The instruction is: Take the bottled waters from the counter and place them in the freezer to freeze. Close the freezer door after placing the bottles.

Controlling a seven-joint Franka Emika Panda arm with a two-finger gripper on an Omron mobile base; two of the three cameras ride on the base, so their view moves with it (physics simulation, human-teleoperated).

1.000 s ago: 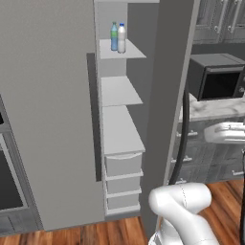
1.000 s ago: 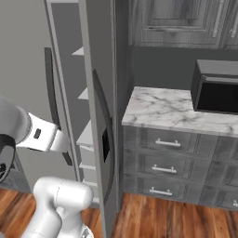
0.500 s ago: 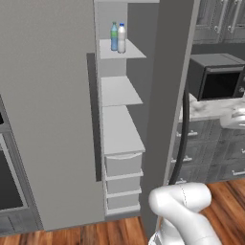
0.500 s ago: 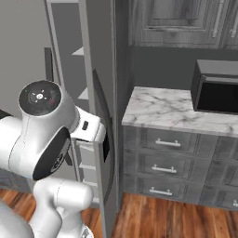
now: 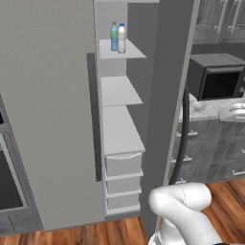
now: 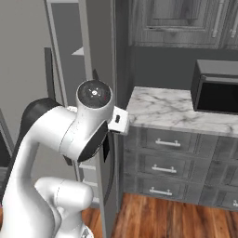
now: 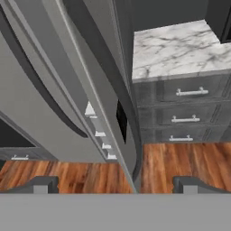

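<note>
While the door stands open: both bottles look stowed, so by my reading only the closing is left.
Gripper (image 7: 115, 182): seen from the hand view, its two dark tips stand wide apart at the bottom edge, nothing between them, touching nothing.
Freezer door (image 7: 97, 76): nearest thing ahead of the hand, swung out edge-on toward it, its long dark handle (image 7: 108, 72) curving down the outer face; its small dark control panel (image 7: 121, 119) sits on that same face.
Counter (image 6: 176, 111): marble top beyond the door's outer side, bare of bottles as far as it shows; a dark microwave (image 6: 216, 90) sits at its far right end.
Freezer (image 5: 122, 119): compartment open, shelves and lower drawers exposed.
Bottled waters (image 5: 117, 37): farthest off, both upright on the top shelf nearer its front edge, the blue one just beside the pale one, close enough that I cannot tell whether they touch.
Next move, as I judge it: push the open door shut.
</note>
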